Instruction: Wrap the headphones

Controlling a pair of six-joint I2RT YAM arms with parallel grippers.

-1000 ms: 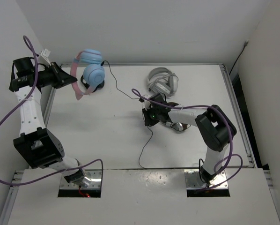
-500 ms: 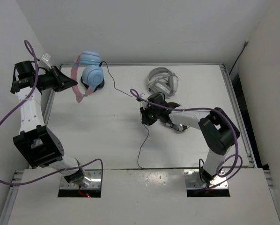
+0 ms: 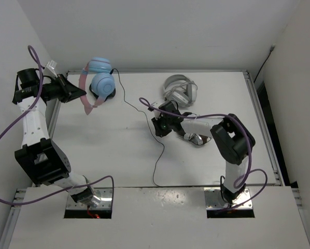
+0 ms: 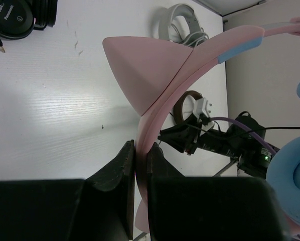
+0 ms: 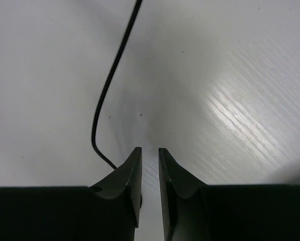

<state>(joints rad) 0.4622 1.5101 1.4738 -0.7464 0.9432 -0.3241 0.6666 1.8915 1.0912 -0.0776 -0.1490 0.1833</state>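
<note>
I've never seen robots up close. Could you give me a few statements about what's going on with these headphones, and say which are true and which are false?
1. The left arm's jaws are clamped on the pink headband. True.
2. The blue-cupped headphones lie in the middle of the table. False: they are at its far left corner.
3. A grey pair of headphones lies near the table's far edge. True.
4. The black cable is wound around the blue-cupped headphones. False: it trails loose across the table.
5. The right arm's jaws are wide open. False: only a narrow slit shows between them.
</note>
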